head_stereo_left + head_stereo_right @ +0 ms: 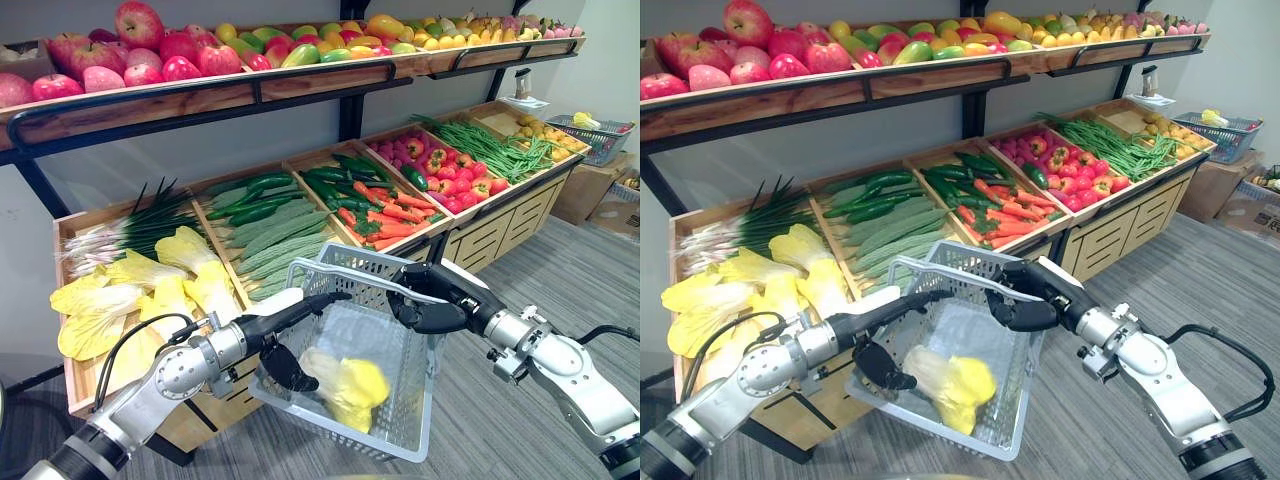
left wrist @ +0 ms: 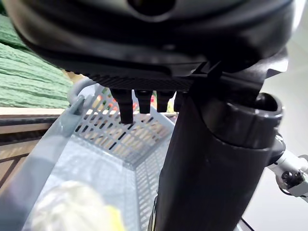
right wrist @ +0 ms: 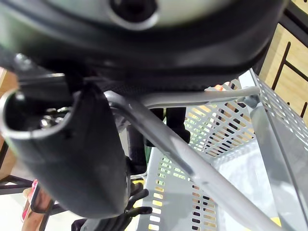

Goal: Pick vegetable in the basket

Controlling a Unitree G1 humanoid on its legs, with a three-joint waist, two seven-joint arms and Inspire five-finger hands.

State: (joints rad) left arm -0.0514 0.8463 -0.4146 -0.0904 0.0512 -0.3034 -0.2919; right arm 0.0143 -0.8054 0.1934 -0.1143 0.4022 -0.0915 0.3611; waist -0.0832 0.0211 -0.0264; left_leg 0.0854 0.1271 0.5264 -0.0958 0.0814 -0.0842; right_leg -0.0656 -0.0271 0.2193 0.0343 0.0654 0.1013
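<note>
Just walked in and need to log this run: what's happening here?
The robot's right hand is curled round the handle of a grey basket, holding it in front of the vegetable stand. A yellow cabbage lies inside. The left hand hovers open over the basket, holding nothing.

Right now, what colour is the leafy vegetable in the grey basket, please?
The leafy vegetable is yellow, one end whitish; left eye view.

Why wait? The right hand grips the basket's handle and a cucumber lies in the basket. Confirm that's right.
Not a cucumber: the left eye view shows a yellow-and-white Chinese cabbage lying in the grey basket. The right hand does grip the basket's handle.
</note>
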